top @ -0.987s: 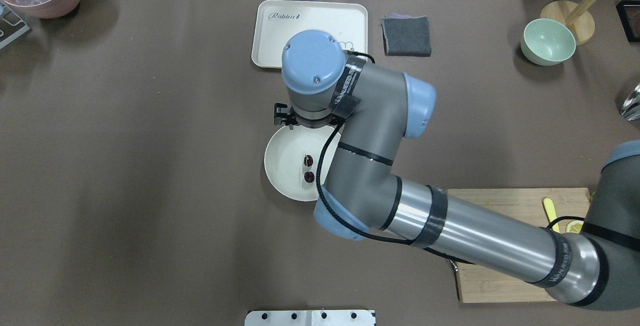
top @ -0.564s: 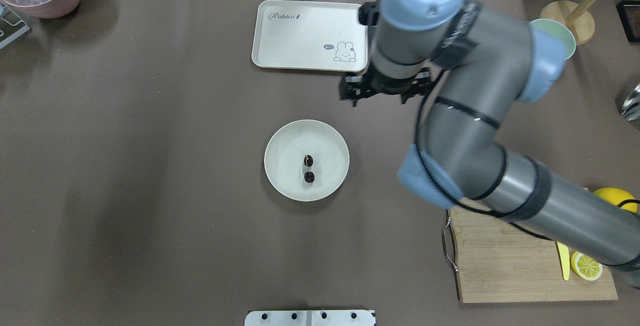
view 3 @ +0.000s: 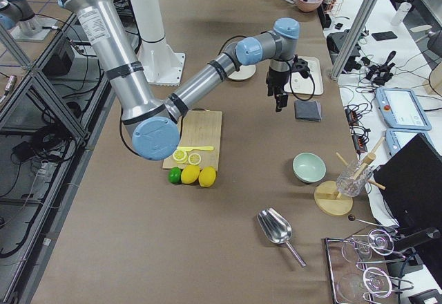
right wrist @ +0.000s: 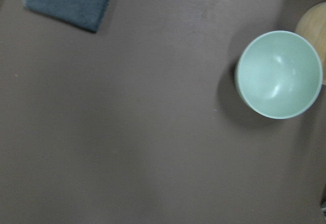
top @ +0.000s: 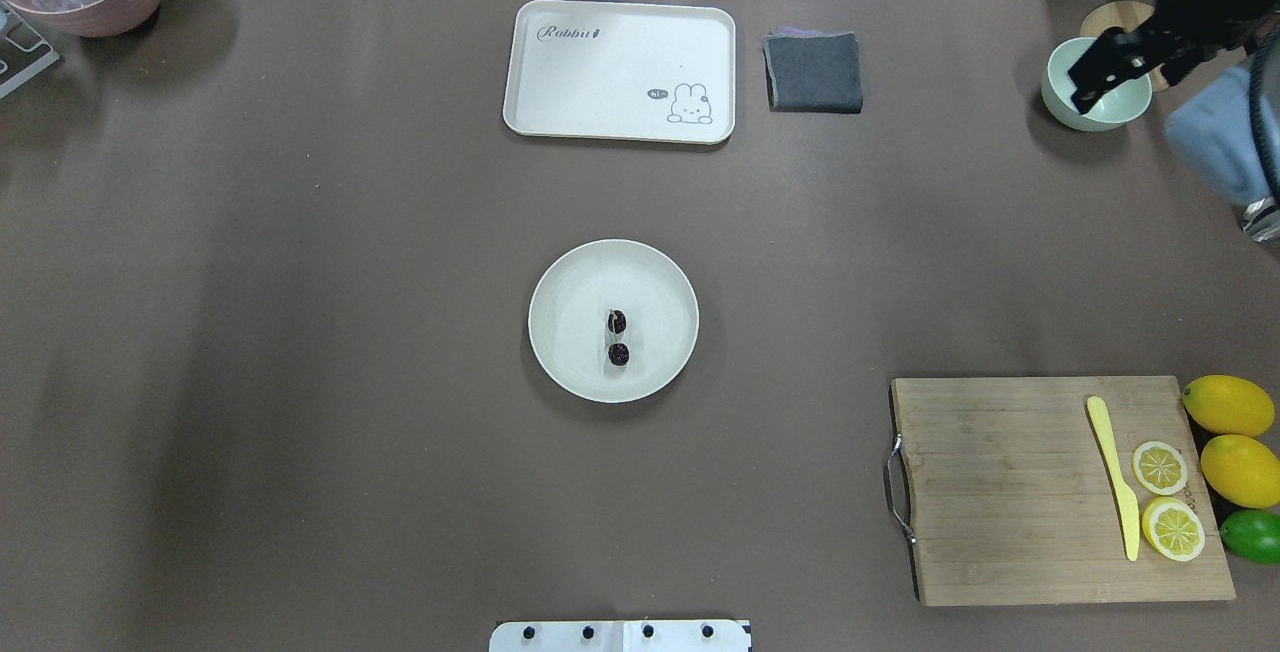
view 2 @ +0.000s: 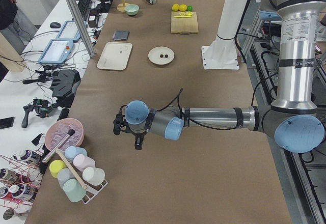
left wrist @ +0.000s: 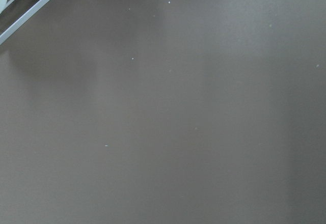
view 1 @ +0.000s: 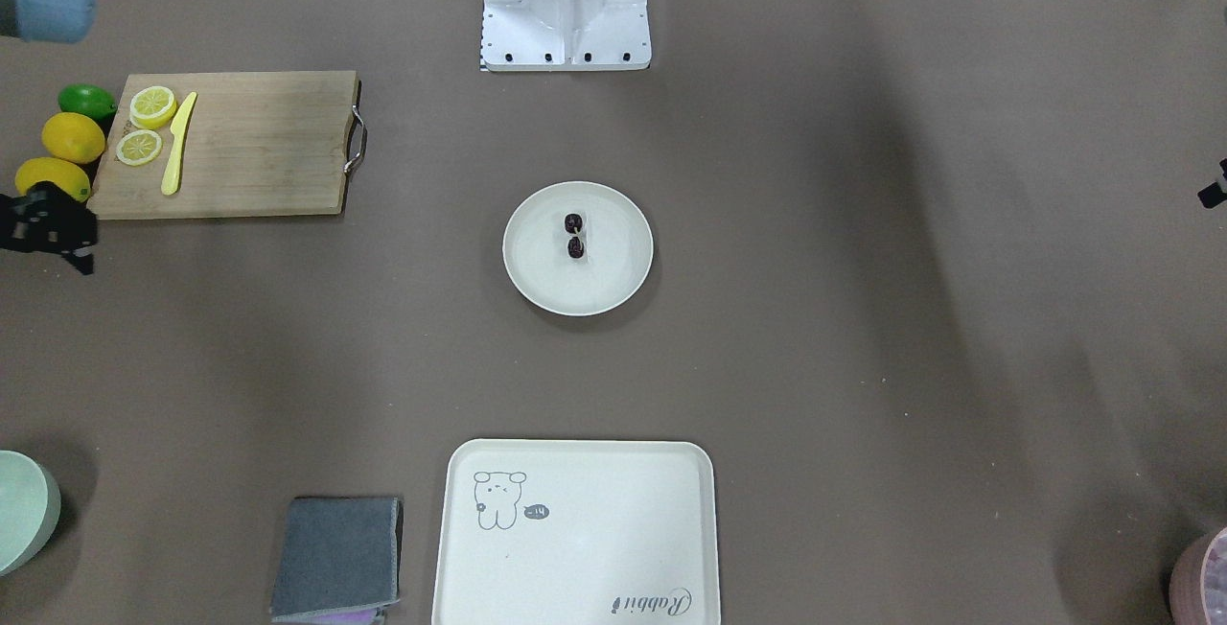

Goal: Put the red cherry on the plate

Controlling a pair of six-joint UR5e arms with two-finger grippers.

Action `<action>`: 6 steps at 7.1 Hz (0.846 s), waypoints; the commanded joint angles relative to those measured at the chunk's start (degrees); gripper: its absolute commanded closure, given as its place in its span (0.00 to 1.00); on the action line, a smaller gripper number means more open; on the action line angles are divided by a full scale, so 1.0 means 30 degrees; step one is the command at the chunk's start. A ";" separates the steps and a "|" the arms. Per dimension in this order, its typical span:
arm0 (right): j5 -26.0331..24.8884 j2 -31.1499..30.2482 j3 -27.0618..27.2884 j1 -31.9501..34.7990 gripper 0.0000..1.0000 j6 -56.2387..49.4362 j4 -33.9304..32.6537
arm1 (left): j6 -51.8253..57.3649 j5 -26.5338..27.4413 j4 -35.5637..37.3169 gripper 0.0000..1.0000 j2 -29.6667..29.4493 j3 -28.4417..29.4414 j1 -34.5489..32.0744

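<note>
The right gripper (top: 1105, 72) is swinging off to the upper right above the green bowl (right wrist: 279, 74), its grip open, leaving the red cherries (top: 618, 337) sitting on the plate (top: 570, 282) at centre frame, task looking done.

Dark red cherries (top: 619, 354), cream-white plate (top: 565, 287), brown table (top: 300, 332), grey cloth (top: 813, 72), pale green bowl (right wrist: 279, 74), yellow lemons (top: 1228, 405)

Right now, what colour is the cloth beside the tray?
Dark grey; the cloth shows best in the overhead view.
</note>
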 commanded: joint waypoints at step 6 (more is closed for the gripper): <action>0.2860 -0.6266 -0.0765 0.5294 0.00 -0.7438 0.2812 | 0.0158 0.0827 -0.0022 0.02 0.0297 -0.0040 -0.0036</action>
